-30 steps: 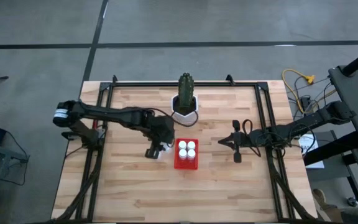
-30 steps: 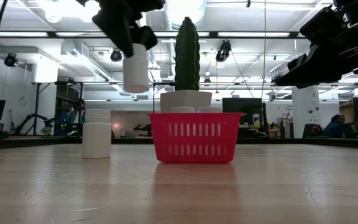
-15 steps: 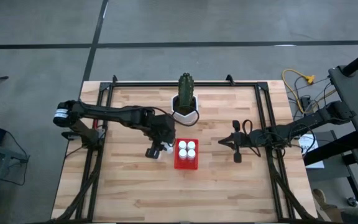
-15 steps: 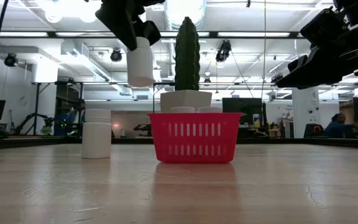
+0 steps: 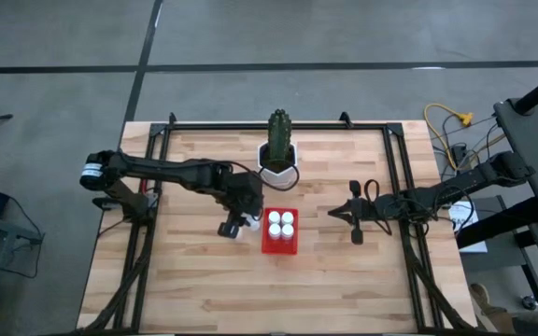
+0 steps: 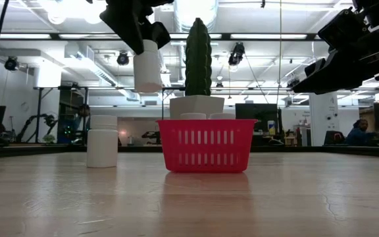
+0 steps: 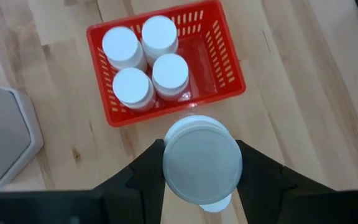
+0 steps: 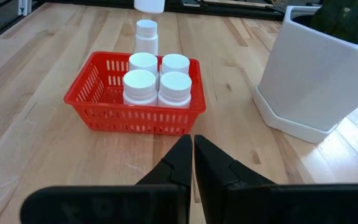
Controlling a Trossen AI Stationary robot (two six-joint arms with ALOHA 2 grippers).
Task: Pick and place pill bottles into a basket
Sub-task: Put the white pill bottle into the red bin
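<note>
A white cactus pot (image 5: 277, 174) stands just behind the red basket (image 5: 279, 245) on the wooden surface (image 5: 344, 280), near the left arm's path. Four white-capped pill bottles (image 7: 143, 59) stand upright in one half of the basket; another bottle (image 6: 102, 141) stands on the surface beside it. The left pincer (image 6: 140, 29) hangs above the surface just beside the basket, pinching a sixth bottle (image 6: 147, 66) upright. The right pincer (image 8: 193, 163) hovers well apart, fingers pressed together.
</note>
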